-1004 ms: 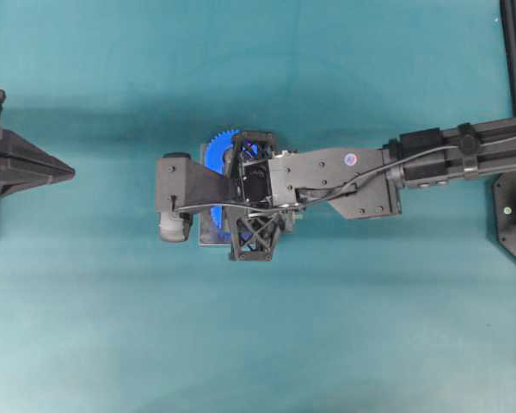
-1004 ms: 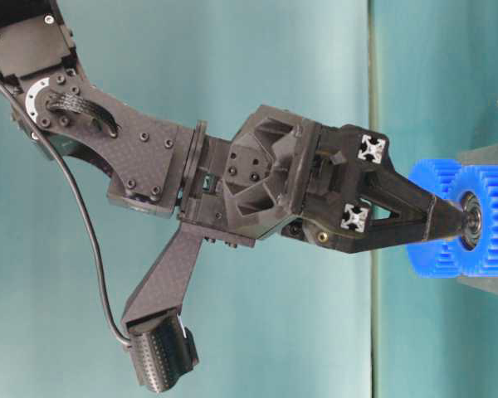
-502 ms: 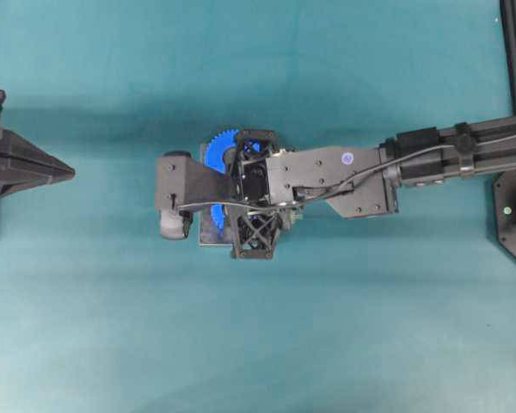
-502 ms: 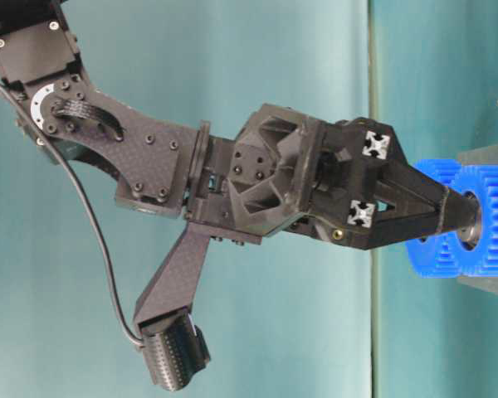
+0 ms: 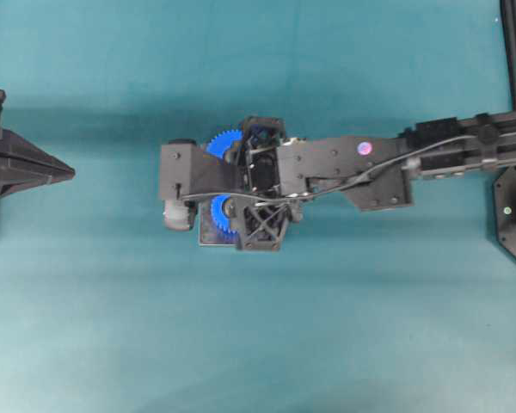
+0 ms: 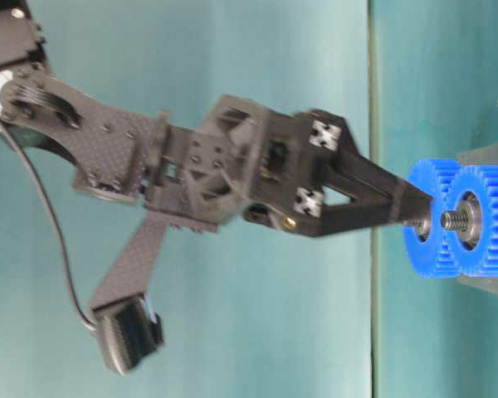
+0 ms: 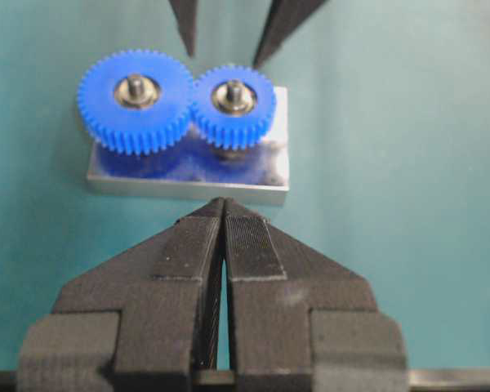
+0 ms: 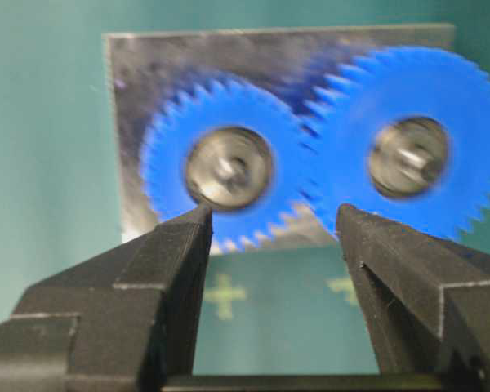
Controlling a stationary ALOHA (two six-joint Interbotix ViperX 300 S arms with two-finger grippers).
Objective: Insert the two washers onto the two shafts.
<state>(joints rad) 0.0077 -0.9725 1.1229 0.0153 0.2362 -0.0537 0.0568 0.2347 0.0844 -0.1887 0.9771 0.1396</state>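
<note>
Landmark: the metal base plate (image 7: 188, 186), on the teal table (image 5: 327, 327), carrying two meshed blue gears
Smaller gear (image 7: 233, 106): on the plate's end nearer the right arm's fingertips as the left wrist view shows it; a silver ring lies flat around its threaded shaft (image 6: 453, 220)
Washer (image 8: 229, 167): judged to be that silver ring, seated on the smaller gear's hub with the shaft tip poking through its middle; a like ring sits on the larger gear (image 7: 135, 100), so which of the two was the loose part I cannot tell for sure
Right gripper (image 8: 269, 237): released, jaws spread wide with nothing between them, tips just short of the smaller gear and off the plate, pointing down at it
Left gripper (image 7: 224, 237): clenched, pads pressed together with nothing in them, parked well apart from the plate and facing it
Step in hand: the placing looks done; the right arm appears to be at the let-go and back-off stage
Next move calls for: a straight lift clear of the plate without the open fingers brushing the gear teeth or knocking the ring off the shaft, then a check that the ring lies flat
Writing and brands: none readable; a small round sticker (image 5: 363, 148) on the right forearm is too blurred to read, and pale cross marks (image 8: 224, 296) on the table near the plate carry no text
</note>
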